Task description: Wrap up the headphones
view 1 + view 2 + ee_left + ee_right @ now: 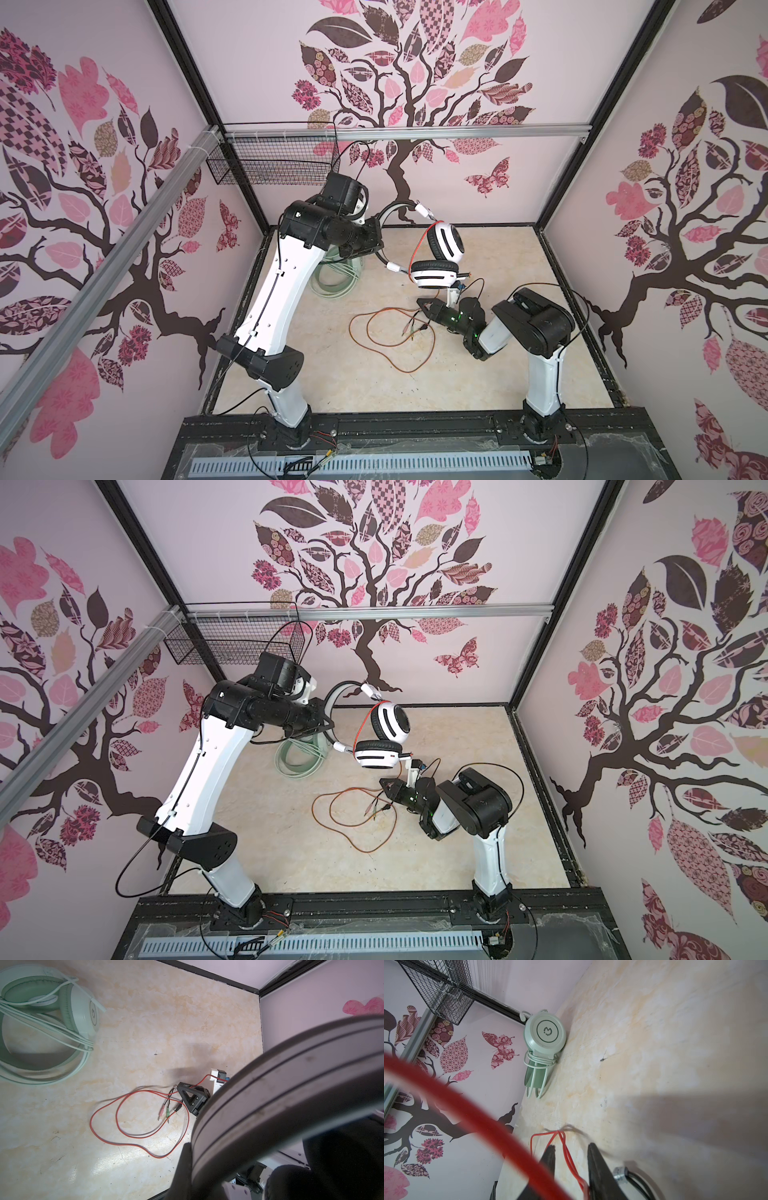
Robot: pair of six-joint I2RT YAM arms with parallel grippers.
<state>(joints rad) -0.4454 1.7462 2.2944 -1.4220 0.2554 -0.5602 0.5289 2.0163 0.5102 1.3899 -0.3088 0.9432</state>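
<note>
**A:** Where do the headphones stand?

**B:** The white-and-black headphones (440,257) hang in the air above the counter (332,386), toward its far edge. The left fingers (372,237) are shut tight on the band (291,1084). The orange-red cord (160,1157) drops from the lower cup and lies in loose loops on the middle of the counter, with the plugs (164,1113) lying free at its end.

**A:** And the other pair?

**B:** The mint-green headphones (545,1032) rest near the far left corner of the counter. The pale cord (539,1060) goes around them in several turns, so that pair looks finished.

**A:** What does the right arm have?

**B:** The right fingers (549,1159) sit low over the counter, partly apart, with strands of the orange-red cord running between them. A gap shows beside the strands, so nothing looks pinched.

**A:** So how far along is it?

**B:** Roughly half, as a judgement. One pair is wrapped. The second is lifted, but no turn of cord is on it yet. The cord has to be caught, wound around the white-and-black headphones, and the plugs tucked in.
</note>
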